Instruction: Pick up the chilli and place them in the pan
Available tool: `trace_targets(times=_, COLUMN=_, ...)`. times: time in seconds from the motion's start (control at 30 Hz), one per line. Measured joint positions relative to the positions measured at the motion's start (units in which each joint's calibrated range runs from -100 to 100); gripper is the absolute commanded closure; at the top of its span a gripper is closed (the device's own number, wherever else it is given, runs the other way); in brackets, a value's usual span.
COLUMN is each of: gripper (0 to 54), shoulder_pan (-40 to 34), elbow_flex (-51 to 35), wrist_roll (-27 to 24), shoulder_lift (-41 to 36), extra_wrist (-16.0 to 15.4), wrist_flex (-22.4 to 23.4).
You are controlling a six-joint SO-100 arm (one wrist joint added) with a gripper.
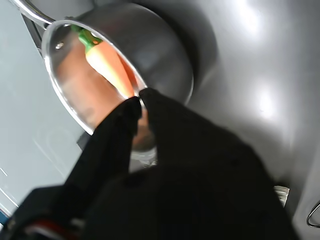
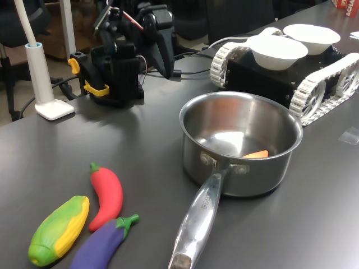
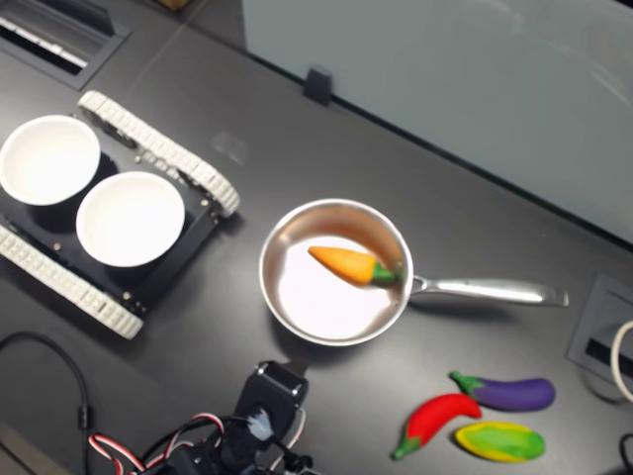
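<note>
Chilli (image 2: 106, 195): lies on the table (image 2: 314, 224) beside corn (image 2: 59, 230) and eggplant (image 2: 104, 244), well apart from my gripper (image 1: 141, 97).
Pan (image 2: 238, 145): holds a carrot (image 3: 351, 265).
My jaws: nearly closed, grasping nothing.

We think this is a robotics lab or workshop. On the dark table (image 2: 140, 129) we see a small tracked vehicle (image 2: 314, 84) just behind the pan (image 2: 241, 145), with two white bowls (image 2: 277, 49) on it. Loose cables (image 2: 188, 56) and black robot hardware (image 2: 120, 61) stand further behind the pan.
</note>
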Motion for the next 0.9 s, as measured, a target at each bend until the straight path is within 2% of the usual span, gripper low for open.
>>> trace_targets(times=0.73, gripper=53.5, shoulder_pan=11.9, elbow_flex=-25.9, wrist_roll=2.7, shoulder_lift=17.2, extra_wrist=0.0, wrist_flex=0.9)
trace_targets(times=0.9, gripper=53.5, shoulder_pan=15.3, elbow_flex=-31.7, wrist_roll=3.2, shoulder_lift=21.0, extra_wrist=-1.5, wrist_flex=0.9)
